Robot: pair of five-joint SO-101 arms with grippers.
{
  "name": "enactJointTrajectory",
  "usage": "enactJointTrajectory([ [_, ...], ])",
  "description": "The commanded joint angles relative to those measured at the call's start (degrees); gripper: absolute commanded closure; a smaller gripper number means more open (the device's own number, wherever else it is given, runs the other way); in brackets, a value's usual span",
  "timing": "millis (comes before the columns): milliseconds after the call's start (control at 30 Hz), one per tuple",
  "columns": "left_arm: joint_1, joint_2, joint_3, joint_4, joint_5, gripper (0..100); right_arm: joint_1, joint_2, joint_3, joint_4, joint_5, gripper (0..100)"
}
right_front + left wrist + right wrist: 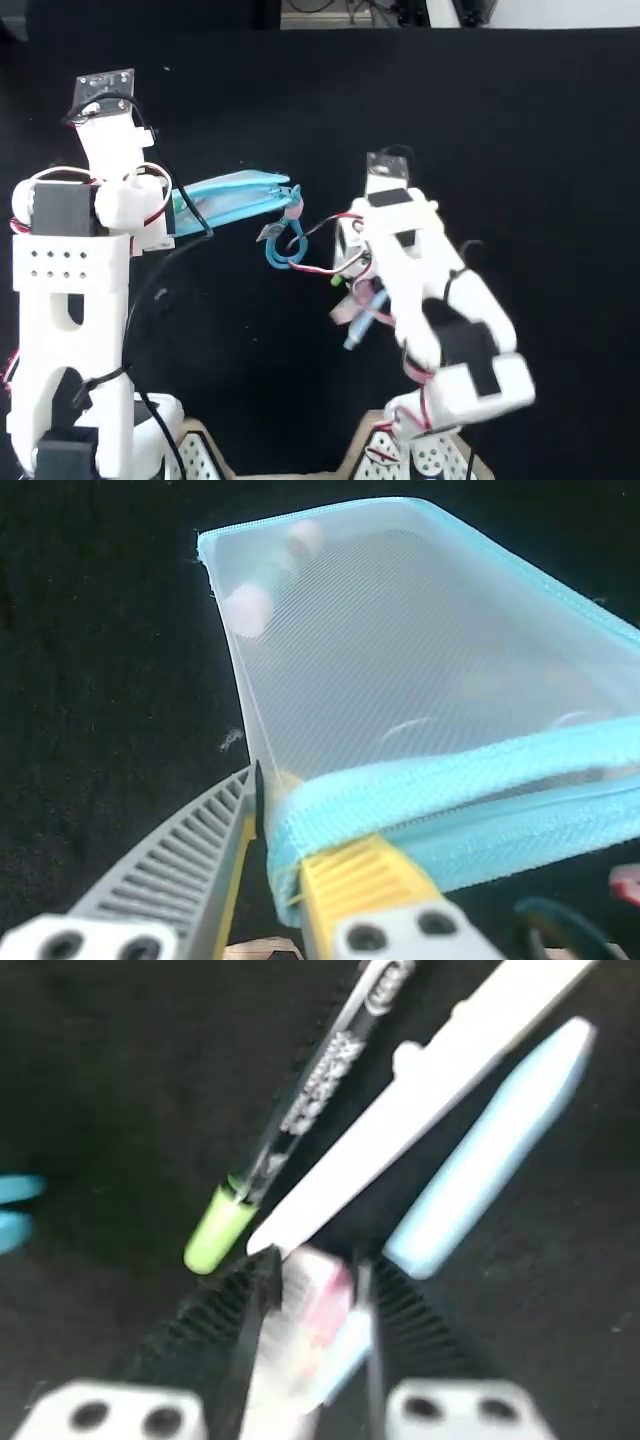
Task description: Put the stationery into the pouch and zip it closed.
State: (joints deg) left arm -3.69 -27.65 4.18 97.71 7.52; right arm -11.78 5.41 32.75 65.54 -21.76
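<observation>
Right gripper (318, 1264) is held low over the black cloth table (520, 120), and its 2 black ribbed fingers are opening on both sides of a short pink-and-white stick-shaped item (310, 1312), which is not clamped. 3 more pieces of stationery are fanned out on the cloth just beyond the fingertips: a clear-barrelled pen with a green cap (300, 1110), a slim white plastic pen (420, 1085) and a pale blue plastic pen (490, 1150). Their long axes run roughly parallel, pointing away from the gripper.

The translucent mesh pouch with a turquoise zip band (232, 197) is held off the table by the left gripper (270, 780), whose grey and yellow fingers are clenched on 1 corner at the zip edge. In the high view the pouch's long axis stretches from that grip toward the right arm, and a blue cord loop (284, 250) hangs from its free end.

That free end lies near the right gripper, up and toward the left arm. The pink-and-white item would therefore have to be carried a short way across and turned in line with the pouch's length. Whether the mouth gapes enough cannot be told.
</observation>
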Motion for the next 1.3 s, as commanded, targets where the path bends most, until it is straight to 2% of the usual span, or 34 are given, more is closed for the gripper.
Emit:
enactJointTrajectory([
  [0, 0.04, 0.35, 1.1, -0.79, 0.18, 97, 0.97, 2.59, -0.04, 0.35, 4.84, 88.5],
  [267, 0.04, 0.35, 1.1, -0.79, 0.18, 97, 0.62, 1.98, 1.19, -3.34, 13.89, 88.5],
  [433, 0.04, 0.35, 1.01, -0.79, 0.18, 97, 0.88, -5.67, 5.32, -3.34, 20.4, 88.5],
  [533, 0.04, 0.35, 0.84, -0.79, 0.18, 97, 0.0, -13.41, 8.92, -2.9, 20.4, 88.3],
  [633, 0.04, 0.35, 0.84, -0.79, 0.18, 97, -0.88, -18.59, 13.23, -2.9, 20.31, 83.0],
  [867, 0.04, 0.35, 1.01, -0.79, 0.18, 97, -1.14, -20.26, 15.52, -2.99, 15.56, 82.2],
  [1133, 0.04, 0.35, 1.01, -0.79, 0.18, 97, -10.9, -20.18, 19.65, -2.55, 15.03, 82.2],
  [1200, 0.04, 0.35, 0.92, -0.79, 0.18, 97, -10.9, -20.18, 19.47, -2.55, 15.03, 84.5],
  [1267, 0.04, 0.35, 0.84, -0.79, 0.18, 97, -10.9, -20.18, 19.47, -2.64, 15.21, 91.3],
])
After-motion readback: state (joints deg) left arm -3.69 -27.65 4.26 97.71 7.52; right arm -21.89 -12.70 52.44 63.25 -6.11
